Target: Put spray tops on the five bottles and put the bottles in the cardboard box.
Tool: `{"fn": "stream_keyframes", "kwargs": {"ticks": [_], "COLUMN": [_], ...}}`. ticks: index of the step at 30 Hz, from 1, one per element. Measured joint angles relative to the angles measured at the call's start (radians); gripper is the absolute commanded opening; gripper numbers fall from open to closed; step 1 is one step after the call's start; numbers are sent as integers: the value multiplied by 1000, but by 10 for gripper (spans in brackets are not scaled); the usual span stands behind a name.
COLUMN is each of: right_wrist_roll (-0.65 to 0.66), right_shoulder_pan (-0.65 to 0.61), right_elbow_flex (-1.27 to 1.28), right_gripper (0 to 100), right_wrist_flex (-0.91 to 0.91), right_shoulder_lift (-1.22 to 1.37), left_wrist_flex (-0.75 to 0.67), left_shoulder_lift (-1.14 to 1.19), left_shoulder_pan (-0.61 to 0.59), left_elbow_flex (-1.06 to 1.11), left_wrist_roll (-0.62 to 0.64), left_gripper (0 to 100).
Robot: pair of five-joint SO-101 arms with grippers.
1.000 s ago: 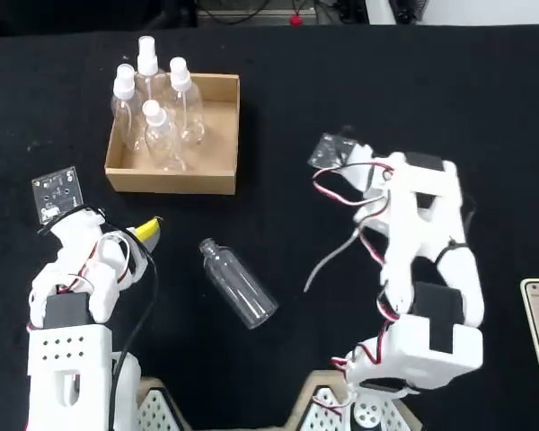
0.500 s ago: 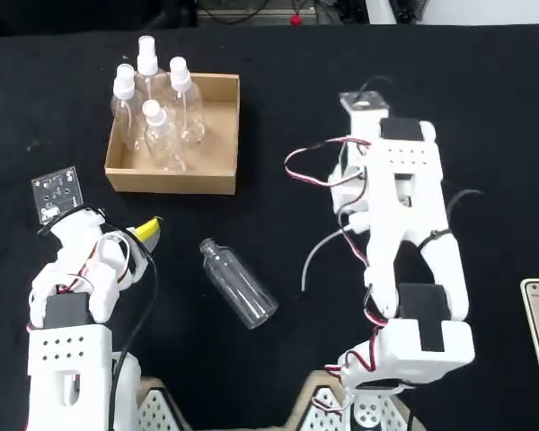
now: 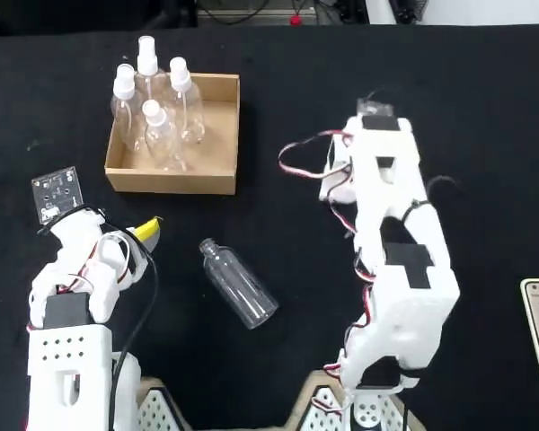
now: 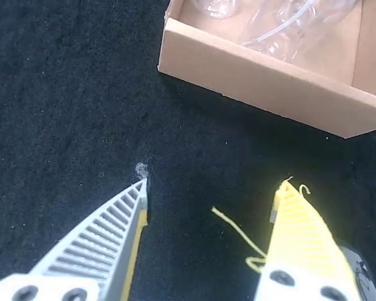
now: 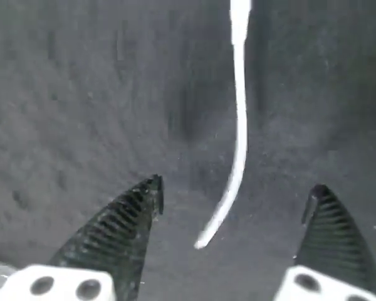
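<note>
My left pincer (image 4: 214, 184) hangs spread wide over the black worktop (image 3: 485, 108) with nothing in it, a little short of the near wall of the cardboard box (image 4: 269, 81). Nearer to me, the fifth bottle (image 3: 239, 284) lies on its side with a bare neck, between the two arms and touching neither. Beyond it my right pincer (image 5: 238, 185) sits low over the cloth, jaws wide and empty. The thin white dip tube (image 5: 239, 125) of the last spray top runs between them, ungripped. At the far end, the box holds four bottles (image 3: 187, 108), all capped.

I reckon we are on the last bottle, and the step in hand is picking up its spray top. I would push the right pincer further along the tube and close on the head, since the tube looks too thin and bendy to hold true. Then the left pincer has to steady the lying bottle so the tube can be fed into its neck.
</note>
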Motion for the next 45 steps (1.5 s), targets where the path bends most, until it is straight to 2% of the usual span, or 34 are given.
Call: {"fn": "stream_keyframes", "kwargs": {"ticks": [5,8,14,21,31,33,37,45], "right_wrist_roll": [-106,-109,112,126,184,186,232,295], "right_shoulder_pan": [0,0,2,78,86,84,86,84], "right_elbow_flex": [-204,-322,-485,-735,-1111,-1181,-1306,-1461], "right_gripper": [341,300,273,273,271,231,11,11], "right_wrist_flex": [57,15,-54,-48,140,173,245,308], "right_shoulder_lift": [11,54,253,474,756,798,864,905], "left_wrist_flex": [0,0,0,0,0,0,0,0], "left_shoulder_lift": [0,0,0,0,0,0,0,0], "left_shoulder_pan": [0,0,0,-3,-6,-6,-6,-6], "left_elbow_flex": [0,0,0,0,0,0,0,0], "left_wrist_roll": [0,-9,-31,-31,-31,-31,-31,-31], "left_gripper": [304,303,303,303,303,303,303,303]}}
